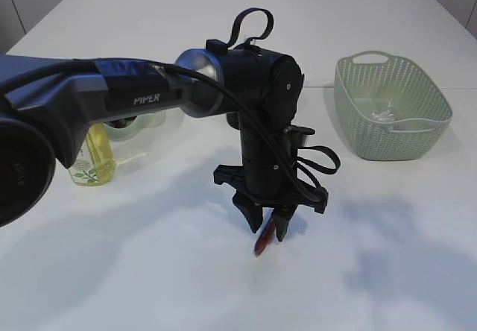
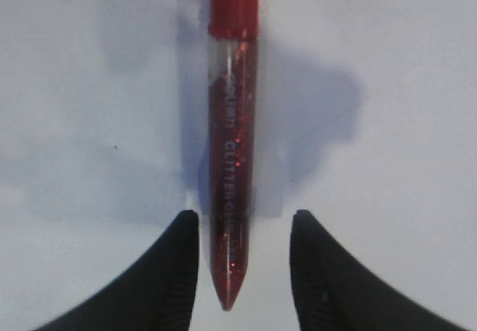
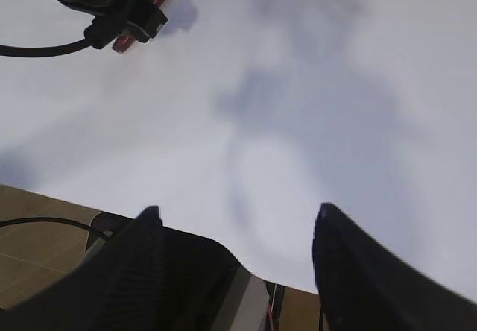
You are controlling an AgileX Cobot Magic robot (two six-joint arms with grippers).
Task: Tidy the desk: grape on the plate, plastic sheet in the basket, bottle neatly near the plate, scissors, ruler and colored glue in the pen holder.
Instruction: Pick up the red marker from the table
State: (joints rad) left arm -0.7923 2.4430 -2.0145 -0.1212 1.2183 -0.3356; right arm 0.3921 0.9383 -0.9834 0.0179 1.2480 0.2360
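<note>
L gripper (image 1: 270,225) low over table (image 1: 387,271) centre, jaws apart w/ gap each side of glue pen (image 2: 232,159), not gripping. Pen lies on table btwn fingertips (image 2: 175,271), red cap away from gripper. R gripper (image 3: 235,230) wide open, empty, over table edge. Basket (image 1: 350,115) far right. Bottle (image 1: 93,159) left, behind L arm.

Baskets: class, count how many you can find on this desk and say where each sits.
1. The pale green basket stands at the right rear of the white table, seemingly holding something clear. The arm blocks part of the left side, so another could be hidden.
</note>
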